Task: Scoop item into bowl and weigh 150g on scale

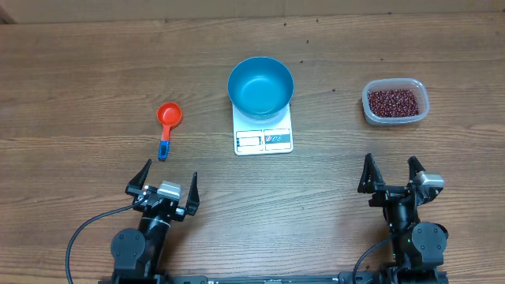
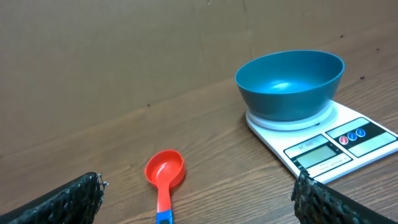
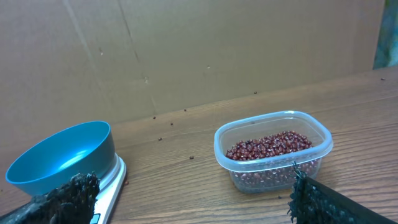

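The blue bowl (image 1: 260,86) (image 2: 290,83) (image 3: 61,158) stands empty on the white scale (image 1: 263,138) (image 2: 336,141) at the table's middle back. Dark red-brown beans (image 1: 392,101) (image 3: 268,145) fill a clear plastic container (image 1: 395,101) (image 3: 273,152) at the back right. A red scoop with a blue handle (image 1: 166,126) (image 2: 164,178) lies left of the scale. My left gripper (image 1: 165,183) (image 2: 199,198) is open near the front edge, just short of the scoop. Open as well, my right gripper (image 1: 390,173) (image 3: 193,196) sits at the front right, short of the container. Neither holds anything.
Bare wooden table (image 1: 79,79) lies all around the objects. A few stray beans (image 3: 191,157) dot the wood between scale and container. A cardboard wall (image 3: 186,50) stands behind the table.
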`<state>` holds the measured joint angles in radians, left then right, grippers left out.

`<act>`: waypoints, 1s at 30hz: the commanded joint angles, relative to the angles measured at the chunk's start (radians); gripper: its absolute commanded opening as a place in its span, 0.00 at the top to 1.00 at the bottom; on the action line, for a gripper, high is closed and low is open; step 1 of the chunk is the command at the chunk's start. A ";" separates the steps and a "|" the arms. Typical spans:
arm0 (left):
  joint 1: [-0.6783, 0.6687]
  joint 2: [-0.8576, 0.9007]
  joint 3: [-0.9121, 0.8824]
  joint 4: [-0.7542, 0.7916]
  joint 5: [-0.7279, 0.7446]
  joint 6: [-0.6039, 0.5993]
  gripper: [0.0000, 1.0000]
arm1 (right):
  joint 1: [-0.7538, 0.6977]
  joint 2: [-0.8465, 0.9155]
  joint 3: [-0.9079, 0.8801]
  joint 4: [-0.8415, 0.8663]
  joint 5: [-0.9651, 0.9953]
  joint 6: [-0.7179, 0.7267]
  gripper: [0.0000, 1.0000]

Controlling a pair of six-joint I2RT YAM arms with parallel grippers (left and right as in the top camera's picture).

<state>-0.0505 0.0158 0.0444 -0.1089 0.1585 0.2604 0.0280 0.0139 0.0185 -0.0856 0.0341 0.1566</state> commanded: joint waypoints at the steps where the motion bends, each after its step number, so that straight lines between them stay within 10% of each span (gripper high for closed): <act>1: 0.005 -0.010 0.061 -0.018 -0.012 -0.014 0.00 | 0.005 -0.011 -0.010 0.006 0.014 -0.002 0.00; 30: 0.005 0.350 0.386 -0.149 0.063 -0.112 0.00 | 0.005 -0.011 -0.010 0.006 0.013 -0.002 0.00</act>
<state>-0.0505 0.3065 0.3542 -0.2424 0.1898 0.1619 0.0277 0.0139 0.0185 -0.0834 0.0341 0.1558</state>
